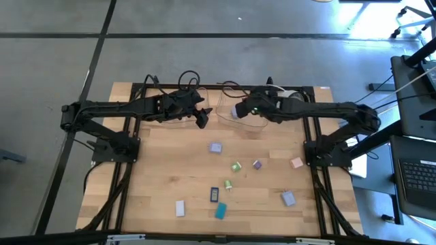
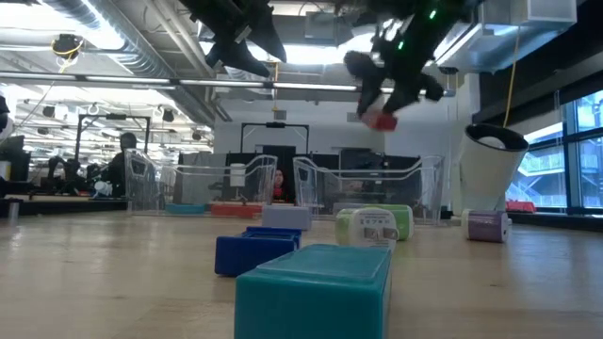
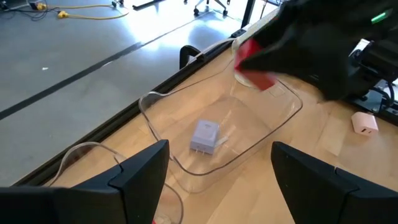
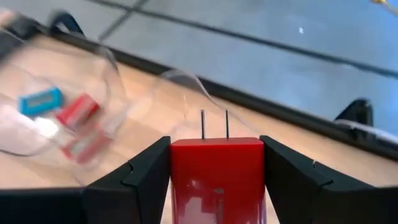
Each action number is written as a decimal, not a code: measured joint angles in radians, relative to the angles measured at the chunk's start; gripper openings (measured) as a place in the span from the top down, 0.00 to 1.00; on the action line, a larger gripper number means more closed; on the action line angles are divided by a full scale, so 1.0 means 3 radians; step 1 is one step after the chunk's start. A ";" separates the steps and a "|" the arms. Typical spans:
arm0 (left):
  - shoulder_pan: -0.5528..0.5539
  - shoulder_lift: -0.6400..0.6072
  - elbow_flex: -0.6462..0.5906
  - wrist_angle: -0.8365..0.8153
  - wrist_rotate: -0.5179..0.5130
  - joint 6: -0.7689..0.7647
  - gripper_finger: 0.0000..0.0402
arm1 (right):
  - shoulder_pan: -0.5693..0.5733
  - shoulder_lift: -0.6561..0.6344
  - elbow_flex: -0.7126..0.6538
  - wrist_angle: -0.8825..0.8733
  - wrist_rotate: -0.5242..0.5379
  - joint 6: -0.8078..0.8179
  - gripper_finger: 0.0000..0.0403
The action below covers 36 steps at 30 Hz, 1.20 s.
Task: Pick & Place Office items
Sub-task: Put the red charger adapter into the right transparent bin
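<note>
**Dropping the red plug block cleanly into the far tray**

The red plug block (image 4: 217, 177), two metal prongs pointing forward, is clamped between the fingers of the right tool (image 4: 217, 186) and hangs in the air above the far edge of the counter (image 1: 163, 177), over the clear tray (image 3: 273, 118) at far centre. We judge this to be the carry-and-release step.

To do it well, we want the block well inside the tray's rim before we let go, not over the curved wall. A lilac piece (image 3: 205, 137) already lies in that tray, so we would aim for bare floor beside it. We would lower first, then part the fingers: dropped from a height, a small hard block may bounce off the plastic and out. A neighbouring clear tray (image 4: 56, 118) holds a blue piece (image 4: 40, 101) and a red one (image 4: 78, 111).

The left tool (image 3: 217, 180) hovers just to the left, fingers spread and holding nothing. It is near; we should keep the two arms apart while descending.

Many items wait on the near counter: teal (image 1: 221, 211), dark blue (image 1: 213, 194), green (image 1: 236, 167), pink (image 1: 296, 162) and white (image 1: 180, 207) pieces among them.
</note>
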State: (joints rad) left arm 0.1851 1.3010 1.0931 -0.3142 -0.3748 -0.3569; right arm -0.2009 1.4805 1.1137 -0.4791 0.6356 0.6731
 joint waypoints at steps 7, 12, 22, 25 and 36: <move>0.0000 0.0000 0.0000 -0.0010 0.0043 -0.0001 0.31 | -0.0183 0.0553 0.0000 0.0047 -0.0483 -0.0002 0.45; -0.0001 0.0000 0.0000 -0.0012 0.0094 -0.0001 0.31 | -0.0235 0.0788 0.0000 0.0023 -0.0573 -0.0013 0.45; -0.0001 0.0001 0.0000 -0.0014 0.0094 0.0002 0.31 | -0.0338 0.0827 0.0000 -0.0071 -0.0534 -0.0025 0.45; 0.0000 0.0001 0.0000 -0.0015 0.0094 0.0003 0.31 | -0.0347 0.0827 0.0000 -0.0103 -0.0561 -0.0026 0.45; 0.0000 0.0001 0.0000 -0.0015 0.0122 -0.0004 0.31 | -0.0341 0.0865 0.0000 -0.0156 -0.0669 -0.0008 0.45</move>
State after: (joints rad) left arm 0.1852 1.3013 1.0931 -0.3187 -0.3381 -0.3582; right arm -0.3031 1.7401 1.1139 -0.5258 0.4349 0.6706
